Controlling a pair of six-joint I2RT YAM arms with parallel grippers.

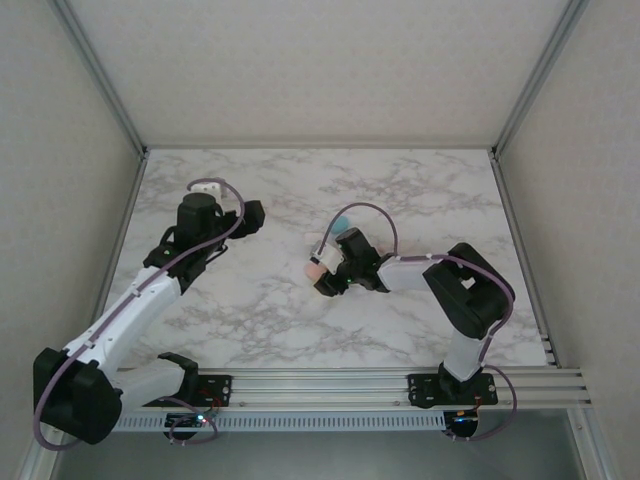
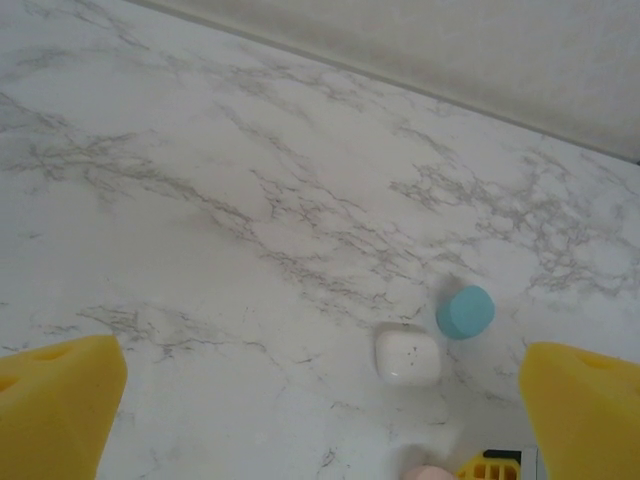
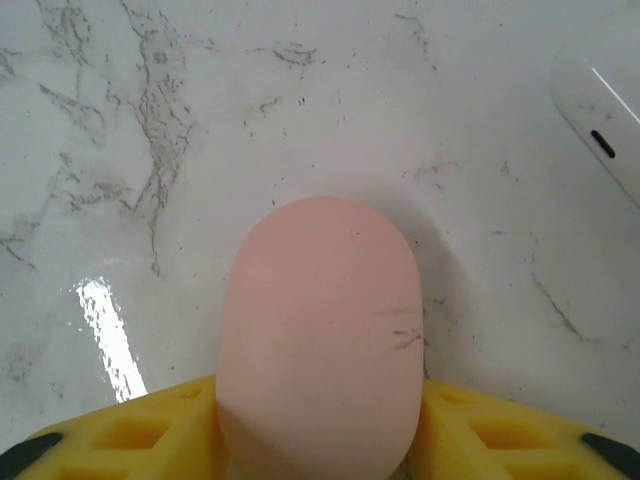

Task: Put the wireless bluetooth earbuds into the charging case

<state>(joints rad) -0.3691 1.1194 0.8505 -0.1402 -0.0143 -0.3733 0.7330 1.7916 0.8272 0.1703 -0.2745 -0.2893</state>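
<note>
A pink pebble-shaped charging case [image 3: 320, 330] sits between the yellow fingers [image 3: 130, 440] of my right gripper [image 3: 320, 430], which press on both of its sides. From above, this case [image 1: 316, 268] is at mid-table with the right gripper [image 1: 326, 277] on it. A white case [image 2: 408, 357] and a teal case [image 2: 465, 311] lie just beyond it on the marble. My left gripper [image 2: 320, 400] hovers wide open to the left of them with nothing between its fingers. All cases look closed. The earbuds are out of view.
The marble table [image 1: 250, 320] is bounded by grey walls and metal frame posts [image 1: 100, 80]. The white case's edge [image 3: 600, 110] lies close behind the pink one. Both arm bases sit on the rail at the near edge [image 1: 330, 385].
</note>
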